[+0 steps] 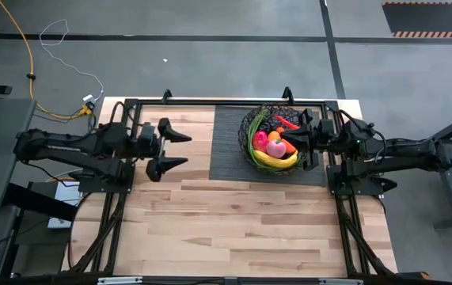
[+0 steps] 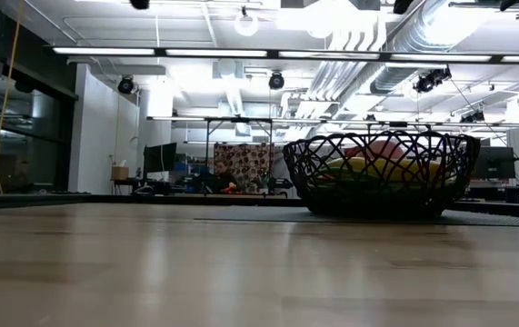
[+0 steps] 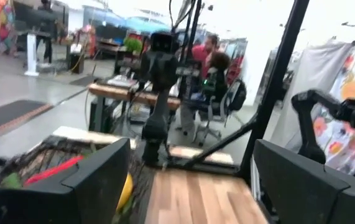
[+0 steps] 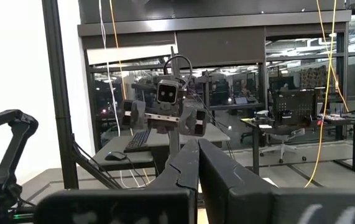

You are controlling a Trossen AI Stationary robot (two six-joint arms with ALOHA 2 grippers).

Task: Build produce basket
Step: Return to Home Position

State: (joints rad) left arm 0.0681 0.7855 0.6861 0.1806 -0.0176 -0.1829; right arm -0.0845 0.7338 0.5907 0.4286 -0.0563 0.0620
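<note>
The black wire basket (image 1: 270, 136) stands on a dark ribbed mat (image 1: 229, 150) at the far right of the table; the low view shows it as basket (image 2: 382, 173). In it lies the produce: a yellow banana (image 1: 277, 159), a pink apple (image 1: 276, 148), an orange (image 1: 274, 135), a red pepper (image 1: 287, 123) and green beans (image 1: 259, 123). My left gripper (image 1: 180, 149) is open and empty, held level over the table's left part, well away from the basket (image 3: 46, 163). My right gripper (image 1: 295, 138) is shut and hangs raised over the basket's right rim, its fingers (image 4: 196, 177) closed on nothing.
Bare wooden tabletop (image 1: 233, 222) stretches across the near half of the table. Black frame rails (image 1: 115, 214) run along both sides. Beyond the table, in the left wrist view, people (image 3: 211, 62) sit at desks.
</note>
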